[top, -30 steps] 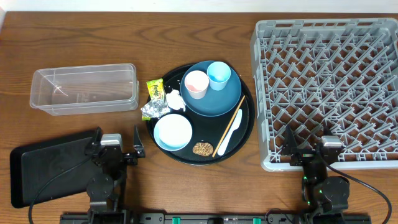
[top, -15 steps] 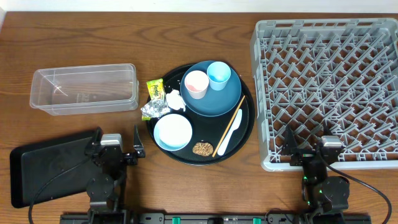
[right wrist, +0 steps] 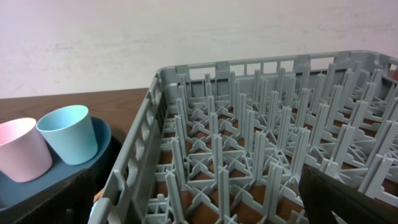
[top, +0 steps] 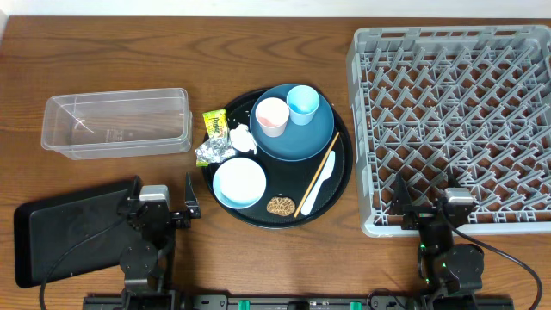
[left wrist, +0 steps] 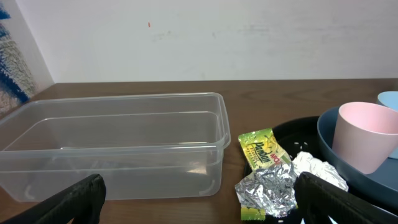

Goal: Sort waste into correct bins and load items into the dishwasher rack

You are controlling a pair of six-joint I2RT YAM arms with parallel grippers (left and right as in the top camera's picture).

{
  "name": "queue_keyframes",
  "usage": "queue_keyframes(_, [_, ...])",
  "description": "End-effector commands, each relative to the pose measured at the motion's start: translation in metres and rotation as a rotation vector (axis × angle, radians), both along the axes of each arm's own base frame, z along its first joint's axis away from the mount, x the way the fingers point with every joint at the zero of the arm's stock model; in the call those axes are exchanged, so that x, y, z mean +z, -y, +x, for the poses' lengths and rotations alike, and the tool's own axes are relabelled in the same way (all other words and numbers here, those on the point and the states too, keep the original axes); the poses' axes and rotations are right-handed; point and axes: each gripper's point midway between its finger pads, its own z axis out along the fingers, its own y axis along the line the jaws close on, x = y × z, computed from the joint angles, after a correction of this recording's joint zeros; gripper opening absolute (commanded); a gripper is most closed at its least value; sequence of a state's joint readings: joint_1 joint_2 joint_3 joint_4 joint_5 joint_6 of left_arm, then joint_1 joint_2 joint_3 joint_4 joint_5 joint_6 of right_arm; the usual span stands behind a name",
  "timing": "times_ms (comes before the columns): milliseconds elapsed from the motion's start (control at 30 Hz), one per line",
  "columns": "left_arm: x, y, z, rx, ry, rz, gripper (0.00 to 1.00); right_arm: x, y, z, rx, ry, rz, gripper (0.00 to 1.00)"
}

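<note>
Brown wooden table point(top: 103, 69), white wall point(left wrist: 199, 37).

A big round black tray point(top: 343, 176) rests on the brown wooden table point(top: 258, 43) — a white wall point(left wrist: 217, 37) behind.

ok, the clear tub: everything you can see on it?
The tub is a clear, colourless plastic box, rectangular with rounded corners, a rolled rim and walls sloping in toward the base. It has no lid and looks empty; wood grain shows through, and there are faint moulded marks on the base. It stands upright on the table, long side running left to right, left of the round tray and apart from it. The wrapper lies just off its right end, with a small gap between. Only the table touches it.
</note>
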State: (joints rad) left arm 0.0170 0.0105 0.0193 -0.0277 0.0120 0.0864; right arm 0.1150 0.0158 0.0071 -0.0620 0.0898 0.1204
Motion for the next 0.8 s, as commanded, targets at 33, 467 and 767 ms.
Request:
queue_keyframes(33, [-0.018,-0.003,-0.001,0.016,-0.059,0.012,0.98,-0.002,0.003,0.0,-0.012,-0.006,-0.014,0.99])
queue_keyframes(467, [-0.018,-0.001,-0.001,0.007,-0.058,-0.005,0.98,-0.002,0.003,0.0,-0.012,-0.006,-0.014,0.99])
queue_keyframes(767, [0.018,0.036,0.0,-0.21,0.072,-0.02,0.98,-0.002,0.003,0.0,-0.012,-0.006,-0.014,0.99])
